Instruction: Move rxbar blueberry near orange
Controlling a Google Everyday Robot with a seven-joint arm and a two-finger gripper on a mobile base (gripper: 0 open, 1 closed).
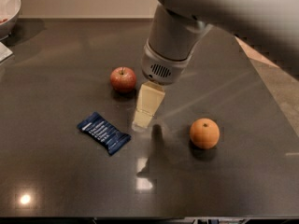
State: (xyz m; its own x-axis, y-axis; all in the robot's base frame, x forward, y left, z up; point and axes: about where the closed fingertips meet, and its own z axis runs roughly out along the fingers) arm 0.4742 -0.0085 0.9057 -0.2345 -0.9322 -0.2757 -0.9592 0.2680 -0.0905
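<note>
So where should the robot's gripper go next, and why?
Probably a little left and down, onto the rxbar blueberry. The gripper hangs just right of the bar, below the apple. The bar lies untouched, well left of the orange.
</note>
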